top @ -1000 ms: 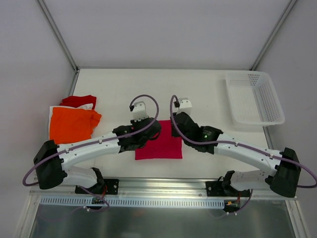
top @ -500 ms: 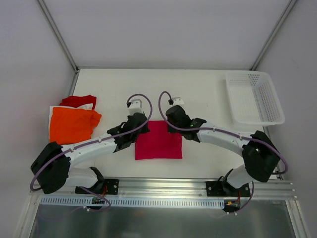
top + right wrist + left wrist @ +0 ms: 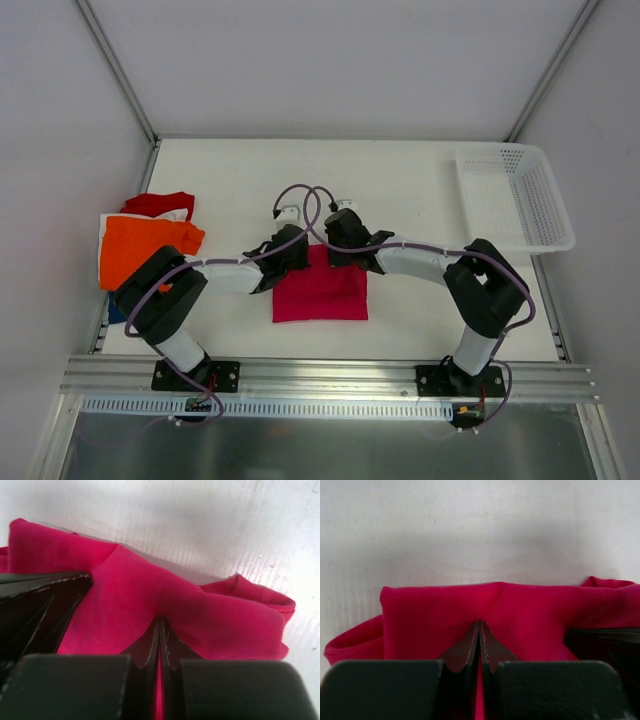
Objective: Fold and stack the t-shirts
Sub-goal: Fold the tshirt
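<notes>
White tabletop (image 3: 420, 180) fills the scene, and we start at its near side, where a ribbed aluminium rail (image 3: 330, 372) carries both arm bases, nearer to us than the magenta-pink cloth t-shirt (image 3: 322, 295).

That t-shirt lies folded into a rough square on the table, just beyond the rail and between the two arms. Its near and side edges rest flat.

At the t-shirt's far edge we see both arms meet. The left gripper (image 3: 479, 625) is on the left part of that edge, its two fingers pressed together with a thin strip of magenta cloth caught between them. The right gripper (image 3: 160, 622) is just beside it, on the right part of the same edge, clamped on the cloth in the same way. In both wrist views the fabric rises into a small ridge ahead of the fingertips.

Well to the left of the magenta-pink t-shirt sits a stack: a folded orange cloth t-shirt (image 3: 145, 250) on top, a white cloth one (image 3: 108, 225) showing at its left edge, and a red cloth one (image 3: 160, 203) at its far side.

Well to the right of the magenta-pink t-shirt and farther back stands a white perforated plastic basket (image 3: 525, 247).
</notes>
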Controlling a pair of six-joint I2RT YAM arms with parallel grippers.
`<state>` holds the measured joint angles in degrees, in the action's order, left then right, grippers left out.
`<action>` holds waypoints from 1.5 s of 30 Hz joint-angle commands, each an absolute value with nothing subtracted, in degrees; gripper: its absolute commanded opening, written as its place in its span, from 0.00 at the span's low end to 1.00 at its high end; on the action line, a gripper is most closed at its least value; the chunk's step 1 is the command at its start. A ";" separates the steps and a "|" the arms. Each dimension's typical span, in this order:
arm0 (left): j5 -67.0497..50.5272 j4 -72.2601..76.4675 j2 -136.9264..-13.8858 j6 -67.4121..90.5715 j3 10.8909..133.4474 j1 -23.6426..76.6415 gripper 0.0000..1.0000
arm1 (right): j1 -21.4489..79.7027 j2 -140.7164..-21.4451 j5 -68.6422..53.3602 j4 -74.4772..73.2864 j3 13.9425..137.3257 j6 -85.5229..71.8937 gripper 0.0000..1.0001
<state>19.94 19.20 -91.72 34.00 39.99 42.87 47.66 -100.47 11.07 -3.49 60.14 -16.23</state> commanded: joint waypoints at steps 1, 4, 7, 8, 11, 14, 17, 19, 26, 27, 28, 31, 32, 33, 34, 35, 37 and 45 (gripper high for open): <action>18.98 20.04 -95.18 36.91 40.87 41.75 0.00 | 46.93 -100.81 12.39 -3.86 61.70 -15.39 0.01; 20.39 19.69 -97.99 38.14 40.34 41.14 0.00 | 45.97 -101.07 14.24 -6.06 61.61 -14.60 0.01; 21.09 18.29 -98.87 39.11 40.52 40.26 0.00 | 44.48 -101.25 14.77 -8.26 61.87 -13.98 0.01; 21.35 18.11 -98.96 39.29 40.78 39.99 0.00 | 44.12 -101.16 14.94 -8.44 61.79 -14.06 0.01; 22.15 16.79 -98.88 39.81 40.87 39.11 0.00 | 42.45 -101.08 15.12 -9.14 61.61 -13.80 0.00; 22.41 15.65 -98.35 40.51 40.43 38.06 0.00 | 40.35 -101.16 14.59 -9.58 61.26 -13.36 0.00; 22.50 15.64 -97.65 40.52 39.29 37.09 0.00 | 39.12 -101.25 14.68 -9.76 60.47 -13.01 0.00; 22.59 15.56 -97.47 40.60 38.85 36.65 0.00 | 38.50 -101.34 14.85 -9.67 59.60 -13.09 0.01; 23.38 15.64 -97.56 39.82 38.58 35.86 0.00 | 36.21 -102.48 14.68 -9.14 58.62 -12.57 0.00; 23.55 15.56 -97.30 39.55 38.84 35.86 0.00 | 36.21 -102.48 14.76 -8.88 58.54 -12.57 0.01; 23.90 15.38 -96.25 38.77 39.63 35.95 0.00 | 36.21 -101.61 15.03 -7.57 58.36 -12.48 0.01; 25.74 13.54 -91.25 36.31 42.35 36.21 0.04 | 36.30 -95.66 14.94 -3.97 55.99 -12.13 0.01; 26.27 13.01 -89.58 35.17 43.23 36.30 0.08 | 36.21 -93.54 15.29 -3.69 55.46 -11.95 0.01; 26.98 12.31 -86.17 34.11 44.46 36.47 0.11 | 36.30 -91.34 15.47 -3.69 55.02 -11.61 0.01; 27.50 9.96 -84.31 31.40 47.43 37.08 0.13 | 36.21 -88.97 15.64 -4.47 54.93 -11.25 0.00; 28.90 8.63 -82.72 29.99 48.94 37.44 0.16 | 36.21 -83.99 15.99 -5.44 54.93 -10.90 0.01; 30.66 3.72 -77.98 26.83 53.06 39.10 0.40 | 36.30 -78.95 16.00 -8.85 54.93 -10.55 0.03; 29.19 -7.46 -58.37 36.02 39.76 42.01 0.99 | 36.30 -58.81 10.99 -13.89 46.33 -12.30 0.89</action>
